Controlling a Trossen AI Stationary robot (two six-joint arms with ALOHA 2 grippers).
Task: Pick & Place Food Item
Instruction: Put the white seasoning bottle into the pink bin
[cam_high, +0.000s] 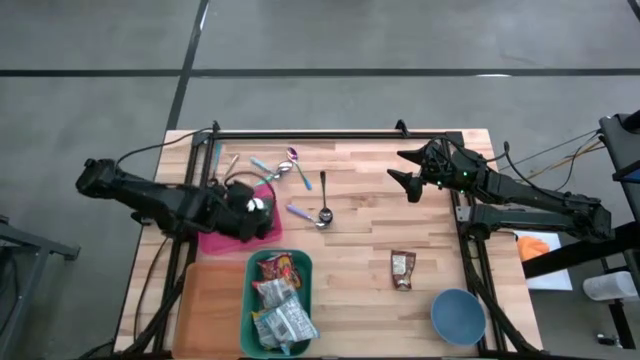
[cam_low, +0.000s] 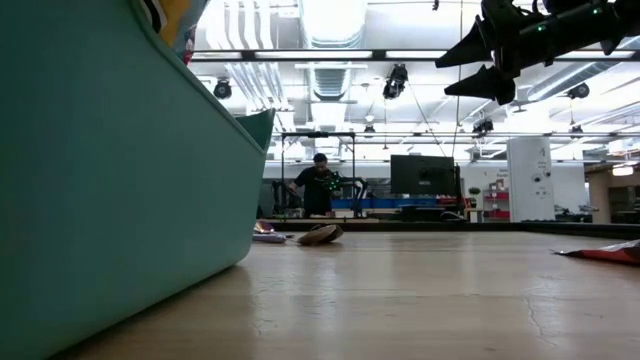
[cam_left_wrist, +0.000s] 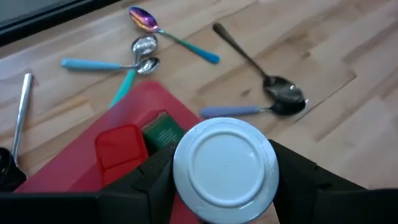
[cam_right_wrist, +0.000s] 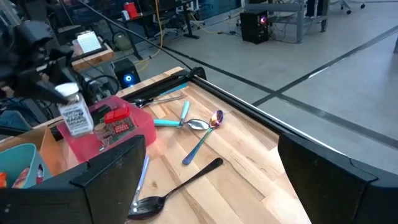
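Note:
My left gripper (cam_high: 253, 207) hangs over the pink bin (cam_high: 222, 238) at the table's left, shut on a small clear bottle (cam_right_wrist: 74, 114) with a white cap and a printed label. In the left wrist view the bottle shows as a white round end (cam_left_wrist: 225, 165) between my fingers. A red packet (cam_left_wrist: 121, 149) and a green one (cam_left_wrist: 163, 132) lie in the pink bin below. My right gripper (cam_high: 405, 170) waits open above the far right of the table, touching nothing. My left gripper pinches the bottle between its two fingers at its white cap end (cam_left_wrist: 185, 169), one finger (cam_left_wrist: 146, 183) on each side. The fingers slant down from the table's left. The bottle hangs upright below them (cam_right_wrist: 76, 121), lifted clear above the pink bin.
A teal bin (cam_high: 302, 262) of snack packs and an orange tray (cam_high: 208, 305) stand at the near left. Several spoons (cam_high: 300, 185) lie mid-table beyond the pink bin. A snack packet (cam_high: 402, 268) and a blue bowl (cam_high: 458, 316) sit near right.

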